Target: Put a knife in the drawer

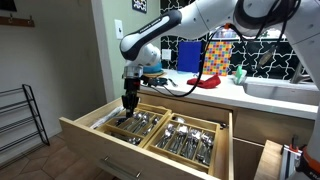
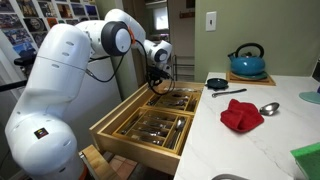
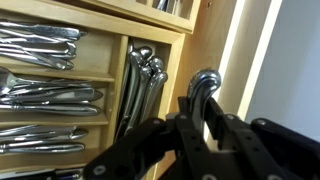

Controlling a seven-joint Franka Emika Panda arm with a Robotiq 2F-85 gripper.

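Note:
The light-wood drawer (image 1: 118, 150) is pulled open under the counter and shows in both exterior views (image 2: 128, 146). Its wooden compartments hold silver flatware (image 1: 180, 138). My gripper (image 1: 130, 100) hangs above the drawer's front part, away from the counter edge (image 2: 155, 86). In the wrist view the gripper (image 3: 203, 118) has its black fingers close together around the rounded silver handle of a knife (image 3: 203, 82), held over the narrow compartment at the drawer's front wall. Several silver pieces (image 3: 145, 75) lie in the neighbouring compartment.
On the white counter lie a red cloth (image 2: 241, 115), a spoon (image 2: 268, 107), a small black pan (image 2: 217, 82) and a teal kettle (image 2: 246, 62). A sink (image 1: 280, 90) is further along. A wire rack (image 1: 20, 120) stands on the floor.

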